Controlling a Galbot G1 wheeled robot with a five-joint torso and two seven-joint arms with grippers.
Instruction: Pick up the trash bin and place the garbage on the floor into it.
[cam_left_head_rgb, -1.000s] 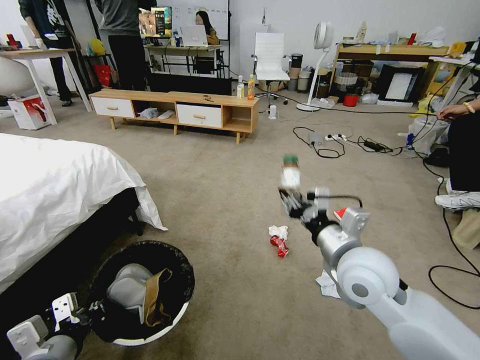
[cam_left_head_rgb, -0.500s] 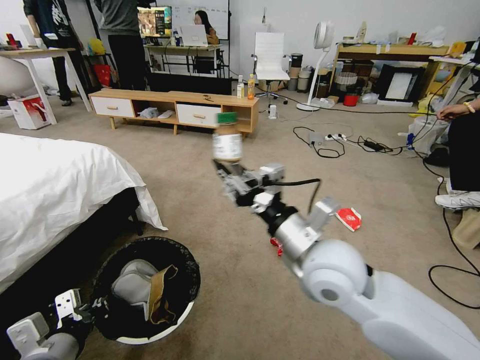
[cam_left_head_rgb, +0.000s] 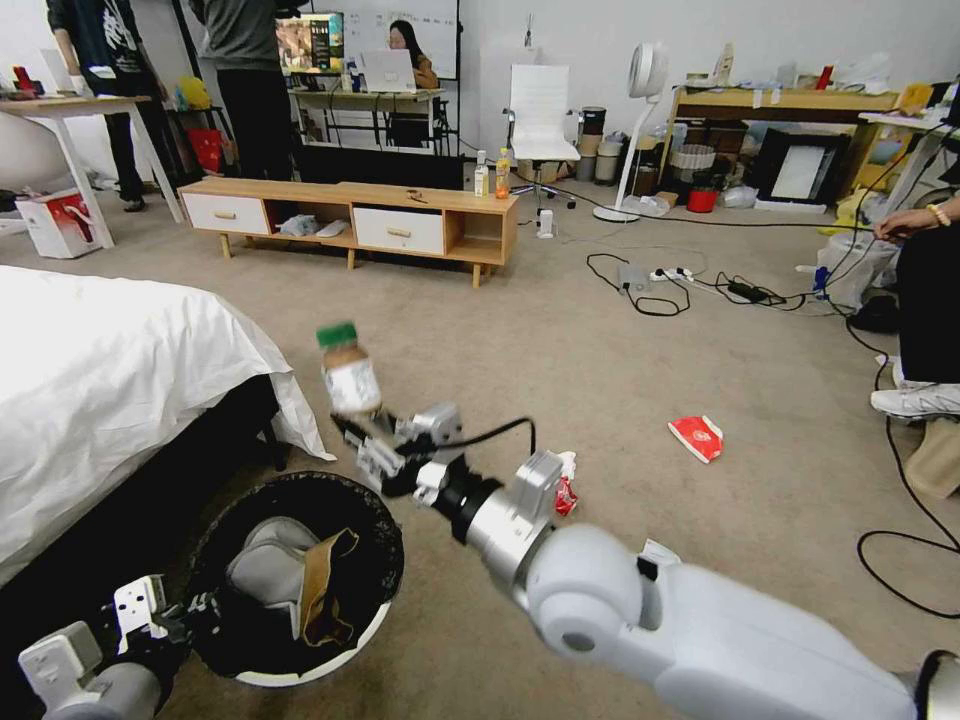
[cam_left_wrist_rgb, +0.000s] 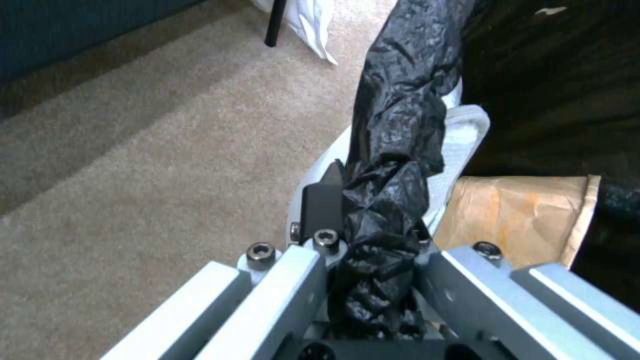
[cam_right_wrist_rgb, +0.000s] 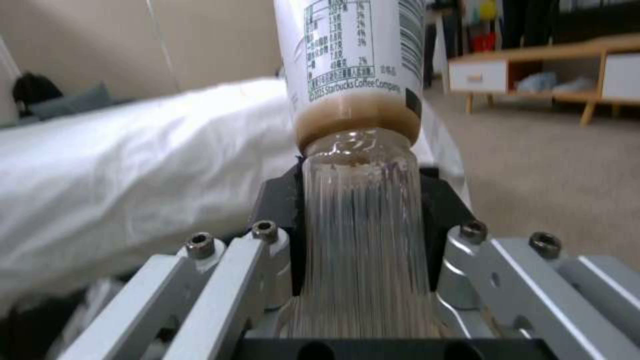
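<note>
While my left gripper (cam_left_wrist_rgb: 373, 260) clamps the trash bin (cam_left_head_rgb: 300, 675) rim, my right gripper (cam_left_head_rgb: 365, 440) grips the bottle (cam_left_head_rgb: 348, 372) above it; at three o'clock, can (cam_left_head_rgb: 566, 494) and packet (cam_left_head_rgb: 697, 437) remain.

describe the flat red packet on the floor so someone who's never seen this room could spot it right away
Start at the long low wooden TV cabinet across the room, then come back over the carpet toward the robot's right side. The flat red packet lies alone on bare carpet there. Unlike the crushed red can beside white tissue nearer the right arm, it is flat with a white logo.
</note>
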